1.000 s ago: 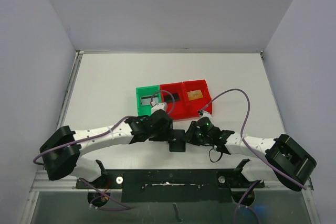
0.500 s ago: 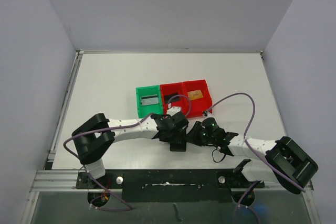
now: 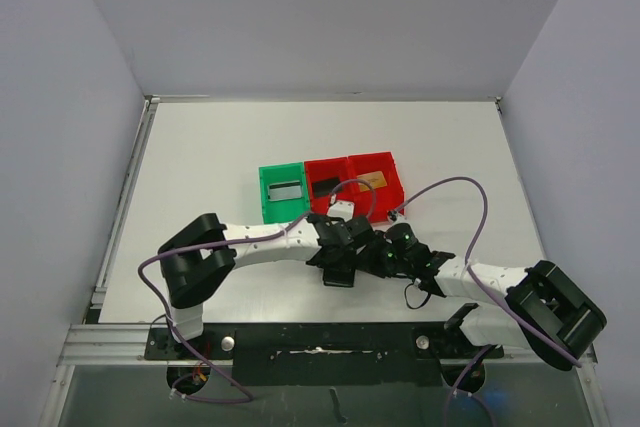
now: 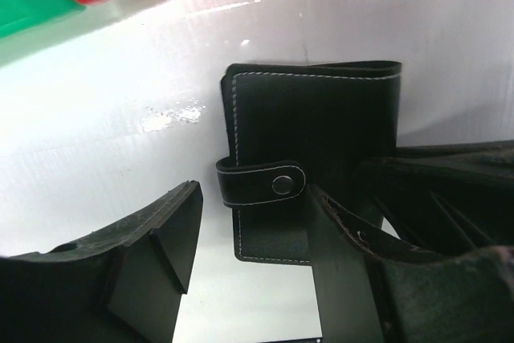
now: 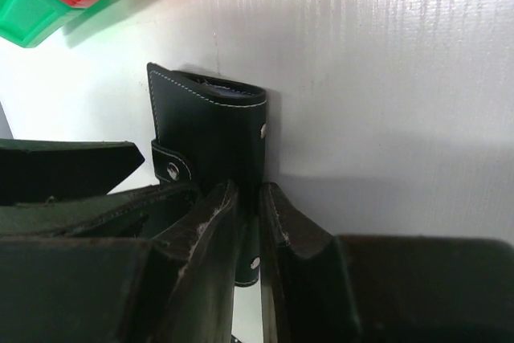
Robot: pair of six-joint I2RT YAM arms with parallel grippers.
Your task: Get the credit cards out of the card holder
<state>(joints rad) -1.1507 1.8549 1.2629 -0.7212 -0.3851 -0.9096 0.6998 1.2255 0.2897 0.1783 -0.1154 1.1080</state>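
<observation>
Black stitched leather, probably light and floppy: the card holder [image 4: 309,150] sits snapped shut on the table [image 5: 385,78]. My right gripper [image 5: 247,196] pinches its edge; my left gripper [image 4: 253,206], spread, straddles the snap tab [image 4: 249,185], my best hold.

Swung left tool [image 4: 253,206] over within 1 second, close against right tool [image 5: 249,198], now straddling card holder [image 4: 313,126] tab.
</observation>
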